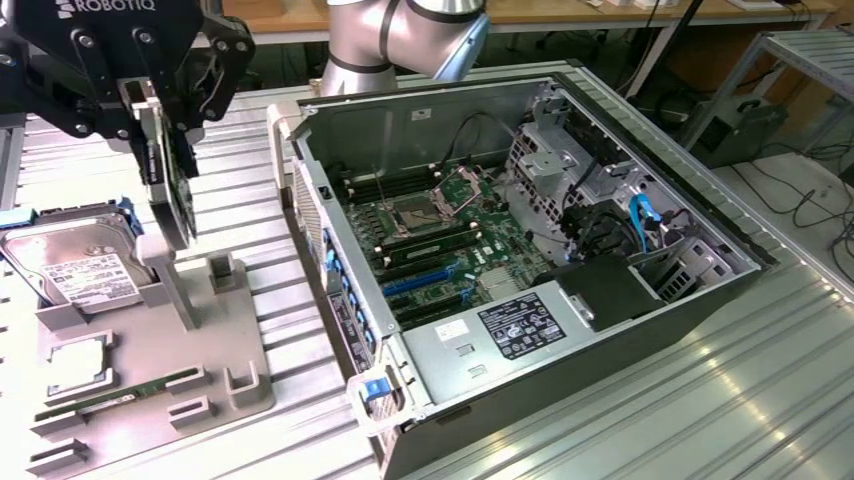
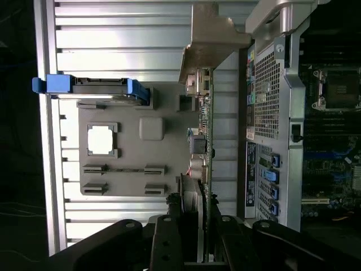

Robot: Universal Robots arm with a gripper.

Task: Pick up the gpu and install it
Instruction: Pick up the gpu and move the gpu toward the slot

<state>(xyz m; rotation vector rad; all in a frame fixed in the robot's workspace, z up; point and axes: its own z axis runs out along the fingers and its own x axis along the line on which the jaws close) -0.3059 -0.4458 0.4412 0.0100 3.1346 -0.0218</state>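
my gripper (image 1: 167, 118) pinches the gpu (image 1: 171, 195) by its upper edge, black fingers pressed against both faces of the card, high at the exterior view's left. the card hangs upright and nearly edge-on, its lower end close above a post of the grey holder tray (image 1: 200, 350); i cannot tell whether it touches that post. in the wrist view the gpu (image 2: 204, 141) runs away from the gripper (image 2: 200, 248) as a thin green line, its metal bracket (image 2: 211, 39) at the far end, between the tray and the perforated wall of the computer case (image 2: 271, 84).

on the tray, a hard drive (image 1: 78, 268) with a white label stands tilted in a blue-edged cradle. a processor chip (image 1: 80, 358) lies flat in a square pocket, and a narrow ram stick (image 1: 120, 392) lies in its groove towards the tray's near edge.

the computer case (image 1: 534, 250) lies on its side on the ribbed metal table (image 1: 747, 390), just beside the tray towards the exterior view's right. it is open on top, with the green motherboard (image 1: 447, 235) showing and blue slots (image 1: 424, 280) along its near part. the arm (image 1: 400, 40) rises behind the case.
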